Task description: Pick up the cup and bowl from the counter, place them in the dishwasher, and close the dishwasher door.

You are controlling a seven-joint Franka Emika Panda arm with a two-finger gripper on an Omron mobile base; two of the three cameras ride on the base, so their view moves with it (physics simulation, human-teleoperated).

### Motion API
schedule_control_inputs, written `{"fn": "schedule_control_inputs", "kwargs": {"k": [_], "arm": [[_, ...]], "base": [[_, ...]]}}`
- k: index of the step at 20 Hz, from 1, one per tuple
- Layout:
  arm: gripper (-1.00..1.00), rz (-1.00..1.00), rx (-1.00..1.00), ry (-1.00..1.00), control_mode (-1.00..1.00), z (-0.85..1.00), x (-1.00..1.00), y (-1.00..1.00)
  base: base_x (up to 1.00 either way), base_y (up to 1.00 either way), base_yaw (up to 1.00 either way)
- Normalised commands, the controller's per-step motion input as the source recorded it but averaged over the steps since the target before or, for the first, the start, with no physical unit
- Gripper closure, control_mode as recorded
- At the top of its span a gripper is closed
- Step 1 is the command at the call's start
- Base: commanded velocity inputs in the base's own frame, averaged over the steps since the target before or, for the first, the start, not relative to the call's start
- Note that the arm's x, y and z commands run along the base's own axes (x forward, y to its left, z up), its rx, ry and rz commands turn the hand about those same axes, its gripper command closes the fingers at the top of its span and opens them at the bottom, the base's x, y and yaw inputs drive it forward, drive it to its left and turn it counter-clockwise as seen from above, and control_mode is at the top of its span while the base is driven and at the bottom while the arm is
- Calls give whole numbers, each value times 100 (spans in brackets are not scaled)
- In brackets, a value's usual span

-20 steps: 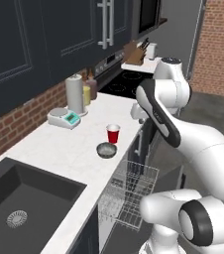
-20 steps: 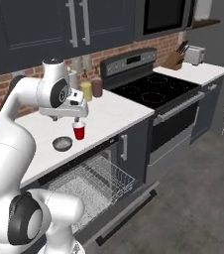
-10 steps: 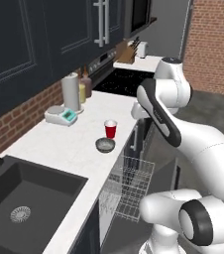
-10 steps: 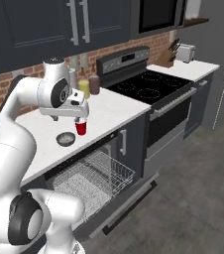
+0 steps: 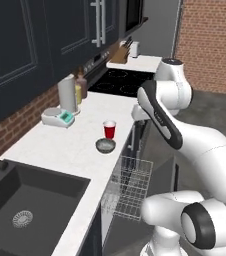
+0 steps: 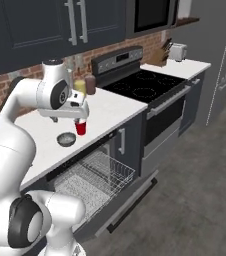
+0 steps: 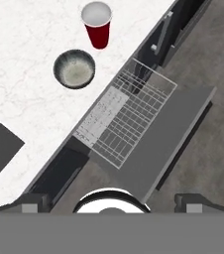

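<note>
The counter (image 5: 60, 150) runs long and white, faintly marbled, with the black sink (image 5: 25, 200) sunk into its near end and a black stove top (image 6: 145, 87) beyond the far end. Below the counter's edge the dishwasher (image 6: 85, 185) stands open: its door (image 7: 183, 129) is folded down flat, a dark charcoal panel, and the grey wire rack (image 7: 126, 116) is slid out over it with nothing in it.

The white arm (image 5: 185, 135) arches up in front of the counter, and the gripper (image 6: 77, 116) hangs high above the floor by the open dishwasher door — its jaws released, spread wide, holding nothing. In the hand view its two dark tips (image 7: 34, 203) sit at 7 and 5 o'clock along the bottom.

In the left base view a white scale (image 5: 58, 117) lies at about 10 o'clock from the cup, with a tall pale cylinder (image 5: 67, 93) just behind it and two small bottles (image 5: 80, 87) beside that.

The bowl (image 7: 74, 69) rests upright on the counter near its front edge, grey with a pale speckled inside. The cup (image 7: 97, 23) — red, whitish rim — stands upright just beside it, at roughly 1 o'clock from the bowl in the hand view, close but apart.
</note>
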Motion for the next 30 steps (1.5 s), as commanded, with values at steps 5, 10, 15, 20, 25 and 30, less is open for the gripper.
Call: {"fn": "schedule_control_inputs", "kwargs": {"k": [5,10,15,20,25,30], "arm": [[-100,0,0,0,100,0,0,0],[-100,0,0,0,100,0,0,0],[-100,0,0,0,100,0,0,0],[-100,0,0,0,100,0,0,0],[-100,0,0,0,100,0,0,0],[-100,0,0,0,100,0,0,0]], "base": [[3,12,-36],[15,27,-32],[24,32,-16],[8,22,-12],[4,25,-7],[7,31,-3]]}}
